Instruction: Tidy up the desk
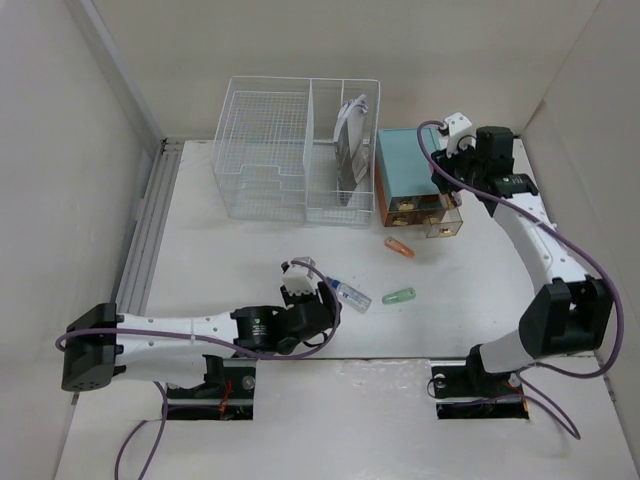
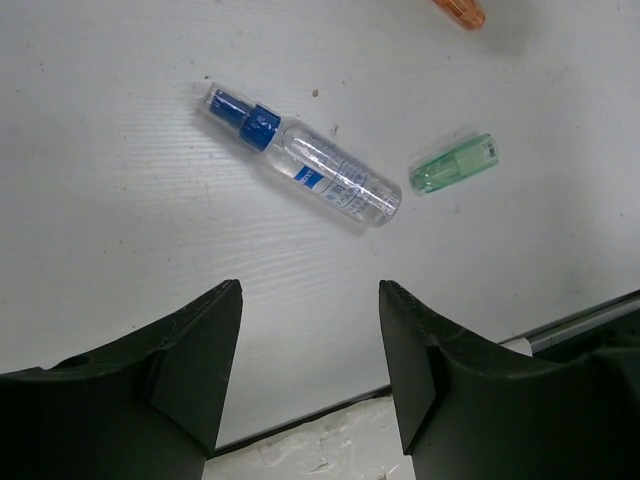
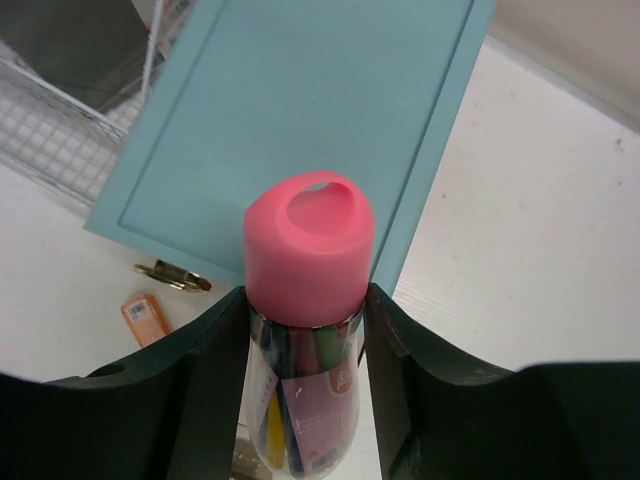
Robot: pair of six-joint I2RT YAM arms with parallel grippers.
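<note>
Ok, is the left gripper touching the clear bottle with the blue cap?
Apart. The left wrist view shows a strip of bare desk between the open left gripper and the clear bottle.

Print on the spray bottle (image 2: 305, 160) and the pink-capped tube (image 3: 305, 335) is too blurred to read.

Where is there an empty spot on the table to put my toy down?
The widest bare patch of the desk lies between the wire basket, the left wall and the left arm. A smaller one sits between the green cap and the right arm. It's crowded mid-desk: the spray bottle, green cap and orange piece before the teal box.
</note>
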